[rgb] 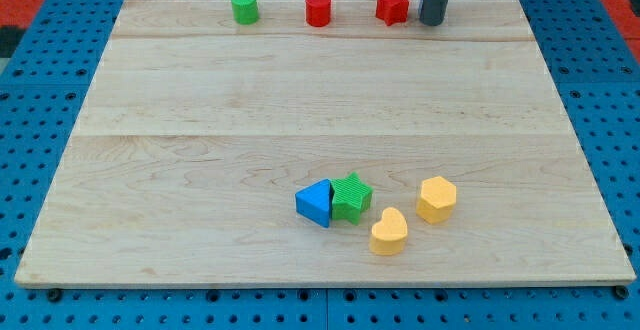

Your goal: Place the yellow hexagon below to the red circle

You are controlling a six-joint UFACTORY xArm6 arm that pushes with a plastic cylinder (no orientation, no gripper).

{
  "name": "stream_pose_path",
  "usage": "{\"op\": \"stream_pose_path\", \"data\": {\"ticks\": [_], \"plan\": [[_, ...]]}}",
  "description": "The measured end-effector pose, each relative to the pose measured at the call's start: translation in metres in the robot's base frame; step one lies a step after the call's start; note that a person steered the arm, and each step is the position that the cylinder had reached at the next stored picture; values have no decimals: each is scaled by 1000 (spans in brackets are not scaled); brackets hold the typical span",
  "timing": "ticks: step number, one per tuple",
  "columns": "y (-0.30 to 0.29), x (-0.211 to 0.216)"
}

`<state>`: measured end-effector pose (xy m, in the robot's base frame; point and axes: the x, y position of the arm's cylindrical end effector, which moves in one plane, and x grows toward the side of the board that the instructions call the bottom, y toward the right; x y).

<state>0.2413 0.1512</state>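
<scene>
The yellow hexagon (436,199), low right on the table (200,110), looks light, hard and easy to slide, so the tip (432,20), far up top with no fingers, should push its lower side toward the red circle (318,8).

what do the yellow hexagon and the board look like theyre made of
The yellow hexagon looks like matte plastic, possibly 3D-printed: its colour is uniform with no grain, though layer lines can't be confirmed. The board looks like light unfinished or lightly sealed wood: it shows grain streaks and plank seams.
</scene>
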Motion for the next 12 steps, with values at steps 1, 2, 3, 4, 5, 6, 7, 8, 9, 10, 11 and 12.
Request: {"op": "stream_pose_path", "data": {"ticks": [1, 2, 3, 4, 5, 6, 7, 8, 9, 10, 11, 12], "plan": [[16, -1], [35, 24], [58, 79], [74, 142], [78, 202], [77, 258], [66, 288], [40, 312], [16, 321], [-13, 298], [-36, 270], [-49, 259]]}}
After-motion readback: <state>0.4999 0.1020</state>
